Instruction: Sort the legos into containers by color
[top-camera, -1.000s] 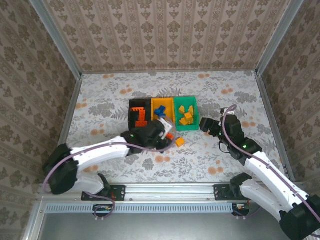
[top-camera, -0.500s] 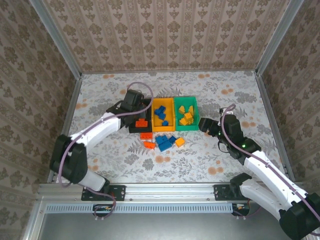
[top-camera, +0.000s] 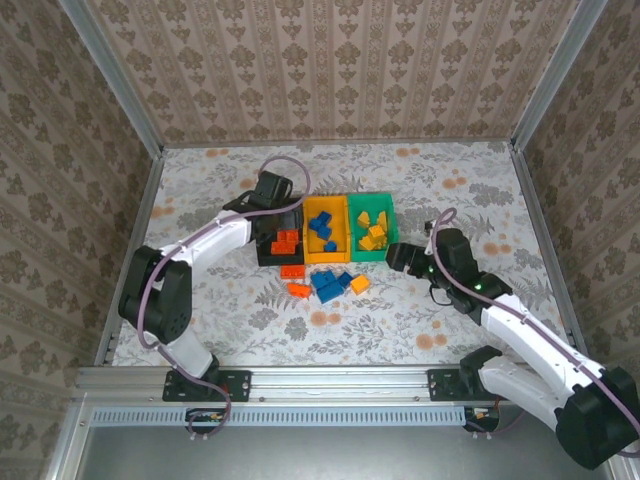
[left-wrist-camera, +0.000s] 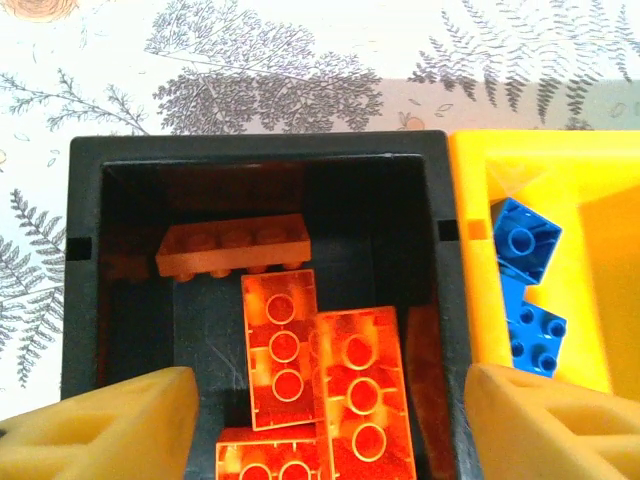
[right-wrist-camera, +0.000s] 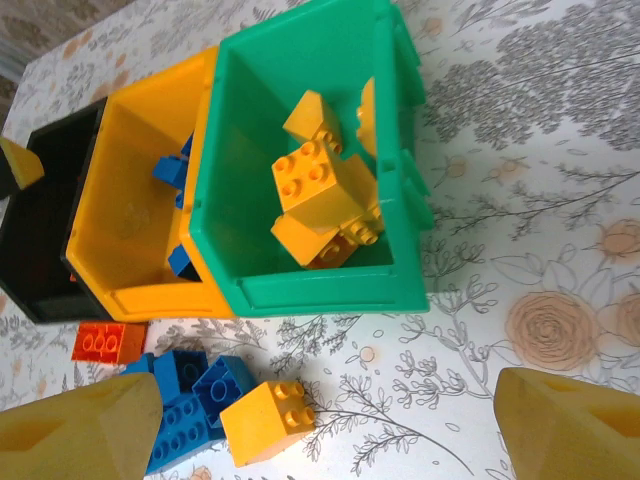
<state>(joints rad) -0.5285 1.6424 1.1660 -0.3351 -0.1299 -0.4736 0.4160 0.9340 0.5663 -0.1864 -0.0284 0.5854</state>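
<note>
Three joined containers stand mid-table: black bin (top-camera: 263, 245), orange-yellow bin (top-camera: 326, 257), green bin (top-camera: 372, 254). My left gripper (top-camera: 270, 192) hovers open over the black bin (left-wrist-camera: 260, 145); several red-orange legos (left-wrist-camera: 355, 385) lie loose inside, below and between its fingers (left-wrist-camera: 100, 430). Blue legos (left-wrist-camera: 530, 240) sit in the orange-yellow bin, yellow ones (right-wrist-camera: 320, 190) in the green bin (right-wrist-camera: 320, 295). Loose on the table in front of the bins lie two red-orange legos (top-camera: 295, 280), blue ones (top-camera: 330, 285) and a yellow brick (right-wrist-camera: 265, 420). My right gripper (right-wrist-camera: 330, 400) hangs open beside that yellow brick.
The containers' front walls stand just behind the loose pile. The floral tabletop (top-camera: 460, 190) is enclosed by metal rails and patterned walls. Open surface lies to the right of the green bin and along the near edge.
My left arm swung from the loose pile back over the black bin and opened its jaws; more red-orange legos now lie in that bin. My right gripper crept left toward the pile.
</note>
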